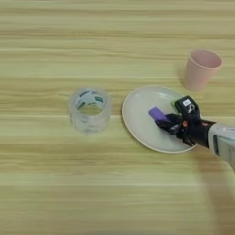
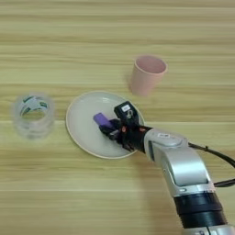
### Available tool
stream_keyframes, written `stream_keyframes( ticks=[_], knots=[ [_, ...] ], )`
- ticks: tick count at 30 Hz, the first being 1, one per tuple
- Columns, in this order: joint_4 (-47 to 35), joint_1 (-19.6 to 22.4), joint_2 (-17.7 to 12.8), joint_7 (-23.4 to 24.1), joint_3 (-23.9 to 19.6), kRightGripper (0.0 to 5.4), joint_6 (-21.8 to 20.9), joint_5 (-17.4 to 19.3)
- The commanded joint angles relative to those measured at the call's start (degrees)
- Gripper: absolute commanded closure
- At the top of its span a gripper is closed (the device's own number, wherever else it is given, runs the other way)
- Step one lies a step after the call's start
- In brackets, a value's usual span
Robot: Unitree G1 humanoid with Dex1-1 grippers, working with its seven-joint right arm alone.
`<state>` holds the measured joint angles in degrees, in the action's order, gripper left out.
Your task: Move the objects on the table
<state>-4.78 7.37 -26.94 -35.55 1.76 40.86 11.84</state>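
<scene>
Two of the small blocks show: a green one, peeking out beside the gripper in the left eye view, and a flat purple block [image 1: 158, 114], lying on the plate [image 1: 140, 121] with its right end running in under the black fingers of the right gripper [image 1: 169, 124], so that its full length is hidden. Whether any other small thing lies beneath the gripper's body cannot be told. The fingers bunch into one dark mass over the plate's right half, and they are closed on the end of the purple block. In the left eye view the silver forearm [image 2: 181, 167] is cut off at the right edge; the right eye view shows more of it, a smooth grey metal casing with a black ribbed collar lower down and a thin black cable trailing to the right. The plate is round, shallow and pale cream with a glossy rim. To its left, well apart, stands a clear tape roll [image 1: 90, 109], translucent, with green print on its inner core. Beyond the plate's upper right rim stands a pink cup [image 1: 201, 69], upright and tapered. The table [image 1: 55, 183] is light wood with horizontal grain stripes.
</scene>
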Motion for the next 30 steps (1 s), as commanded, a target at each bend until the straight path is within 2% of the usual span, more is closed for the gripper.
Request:
stream_keyframes(
  ticks=[1,12,19,26,30],
  knots=[
    [-3.75,2.07,-1.45,0.71,-2.14,3.99,-0.86,0.59],
    [-7.44,2.9,-1.8,1.08,-6.25,3.99,-0.19,2.16],
    [-8.39,3.18,-2.74,1.97,-11.09,3.99,-0.17,3.17],
    [-6.11,2.64,-5.25,4.19,-18.94,3.99,-1.15,3.4],
    [-4.84,1.86,-5.93,4.9,-20.93,3.99,-1.71,2.85]
  ],
)
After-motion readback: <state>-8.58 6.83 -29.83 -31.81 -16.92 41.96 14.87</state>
